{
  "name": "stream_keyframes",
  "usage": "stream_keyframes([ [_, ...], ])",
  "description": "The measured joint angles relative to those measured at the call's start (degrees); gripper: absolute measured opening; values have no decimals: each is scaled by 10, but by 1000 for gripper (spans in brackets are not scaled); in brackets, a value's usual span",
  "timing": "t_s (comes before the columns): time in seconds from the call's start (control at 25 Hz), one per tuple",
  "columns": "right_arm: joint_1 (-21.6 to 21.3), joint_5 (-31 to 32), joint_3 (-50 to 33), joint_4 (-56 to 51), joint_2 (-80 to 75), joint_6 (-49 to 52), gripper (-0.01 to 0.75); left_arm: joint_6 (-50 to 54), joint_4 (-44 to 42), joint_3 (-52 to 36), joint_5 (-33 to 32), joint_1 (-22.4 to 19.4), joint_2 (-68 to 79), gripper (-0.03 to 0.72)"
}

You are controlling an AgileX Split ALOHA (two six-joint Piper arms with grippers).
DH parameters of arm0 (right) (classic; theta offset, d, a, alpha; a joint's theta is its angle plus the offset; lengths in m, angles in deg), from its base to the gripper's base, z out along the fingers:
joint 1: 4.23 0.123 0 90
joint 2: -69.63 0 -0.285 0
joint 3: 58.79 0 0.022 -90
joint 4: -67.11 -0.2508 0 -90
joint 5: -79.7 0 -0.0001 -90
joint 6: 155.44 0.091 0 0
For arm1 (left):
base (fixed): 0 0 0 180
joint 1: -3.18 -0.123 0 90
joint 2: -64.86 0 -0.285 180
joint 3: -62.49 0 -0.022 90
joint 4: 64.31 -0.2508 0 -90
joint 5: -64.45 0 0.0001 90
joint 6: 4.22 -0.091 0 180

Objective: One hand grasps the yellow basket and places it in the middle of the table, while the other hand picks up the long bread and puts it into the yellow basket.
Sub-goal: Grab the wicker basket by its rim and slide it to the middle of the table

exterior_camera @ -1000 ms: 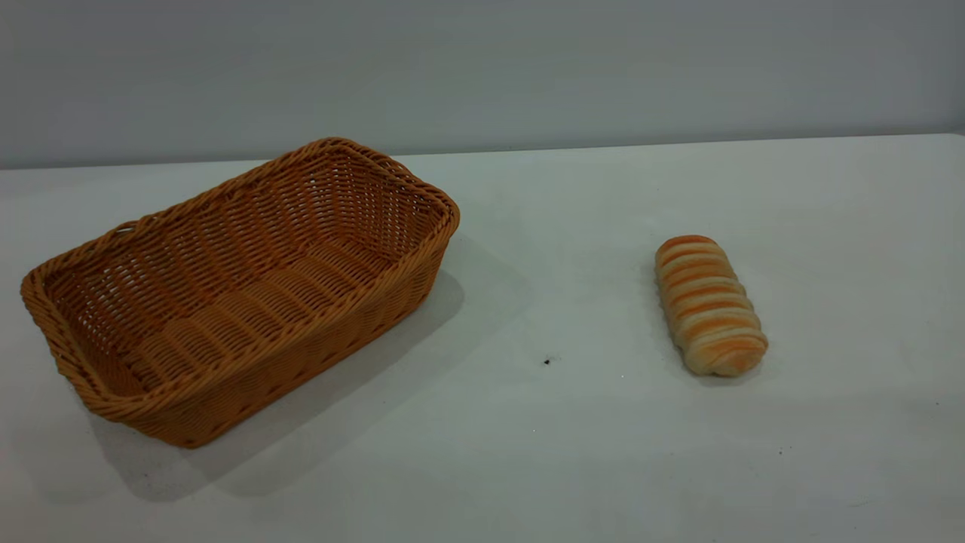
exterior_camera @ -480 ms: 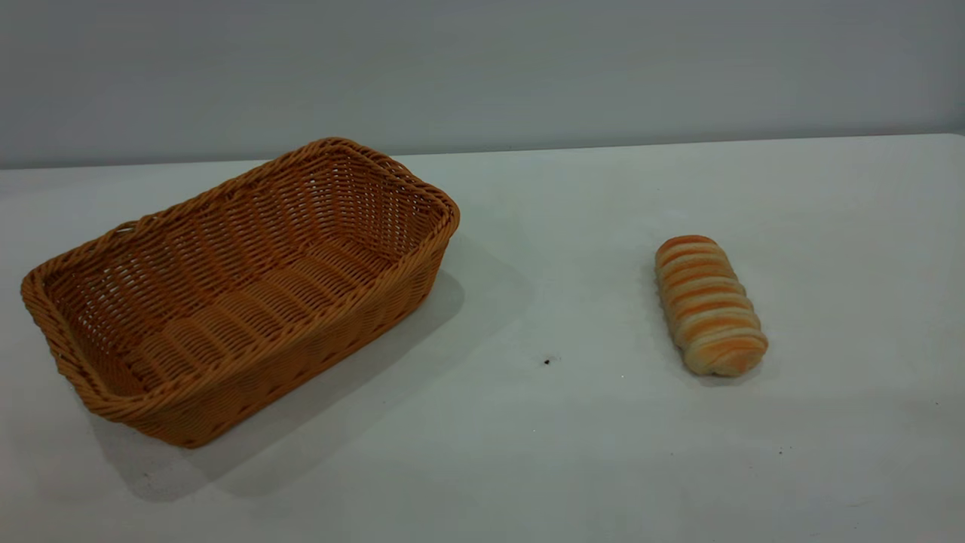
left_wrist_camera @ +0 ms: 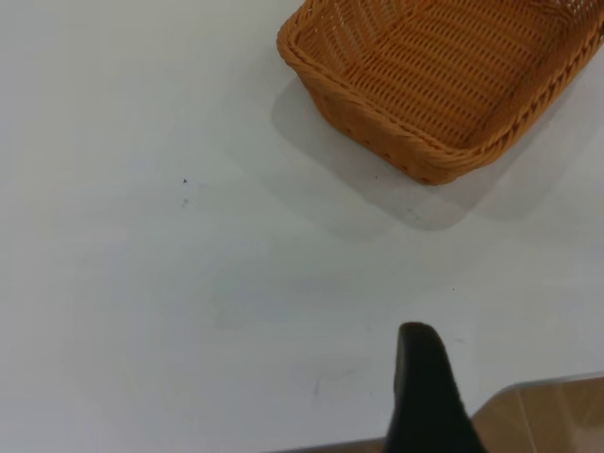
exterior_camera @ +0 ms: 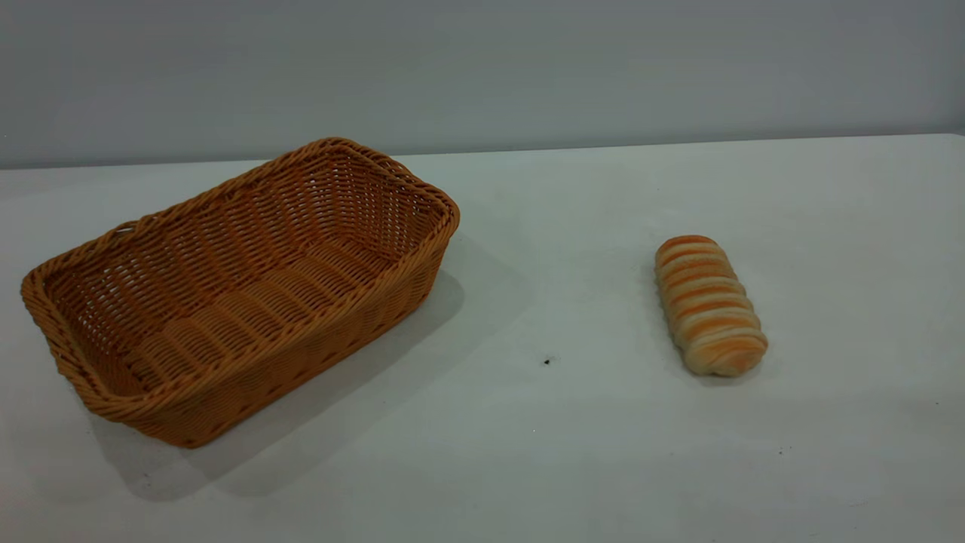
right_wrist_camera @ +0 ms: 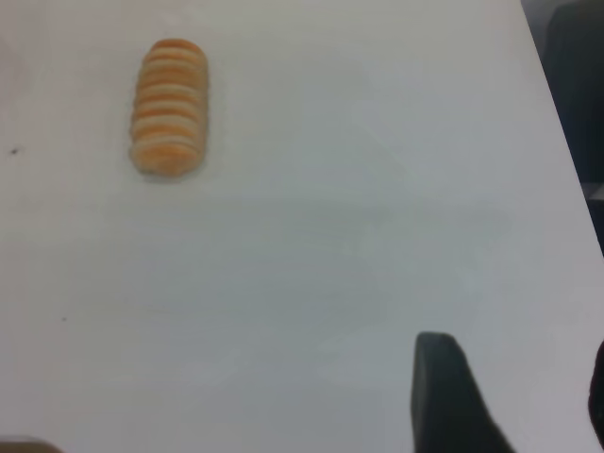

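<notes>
The yellow basket (exterior_camera: 241, 294) is orange-tan wicker and stands empty on the left part of the white table (exterior_camera: 528, 452); its near corner shows in the left wrist view (left_wrist_camera: 444, 85). The long bread (exterior_camera: 709, 305) is striped and lies on the right part, also in the right wrist view (right_wrist_camera: 170, 106). No gripper shows in the exterior view. My left gripper (left_wrist_camera: 514, 373) hangs over the table's edge, well away from the basket, with one black finger (left_wrist_camera: 425, 387) showing and nothing beside it. My right gripper (right_wrist_camera: 514, 368) is open and empty, far from the bread.
A small dark speck (exterior_camera: 546, 362) lies on the table between basket and bread. The table's edge and a brown surface (left_wrist_camera: 547, 415) beyond it show by the left gripper. The table's side edge and a dark shape (right_wrist_camera: 576, 85) lie beyond the right gripper.
</notes>
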Motion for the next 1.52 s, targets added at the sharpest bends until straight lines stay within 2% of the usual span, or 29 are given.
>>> stream_keyframes([
  [0.16, 0, 0, 0, 0, 0, 0, 403, -11, 1, 4, 8, 0, 0, 517],
  [0.28, 0, 0, 0, 0, 0, 0, 403, -11, 18, 11, 40, 0, 0, 517],
  [0.44, 0, -14, 8, -15, 0, -12, 403, -2, 38, 11, 41, 0, 29, 517],
  [0.6, 0, -76, 17, -57, -24, -55, 403, -2, 38, 11, 76, 0, 133, 517],
  [0.88, 0, -195, 26, -157, -225, -178, 403, 12, 38, 36, 184, 0, 407, 517],
  [1.16, 0, -231, 63, -228, -399, -238, 403, 130, 40, 103, 267, 0, 662, 517],
  [1.52, 0, -231, 63, -253, -421, -242, 403, 334, 41, 108, 434, 0, 885, 517],
])
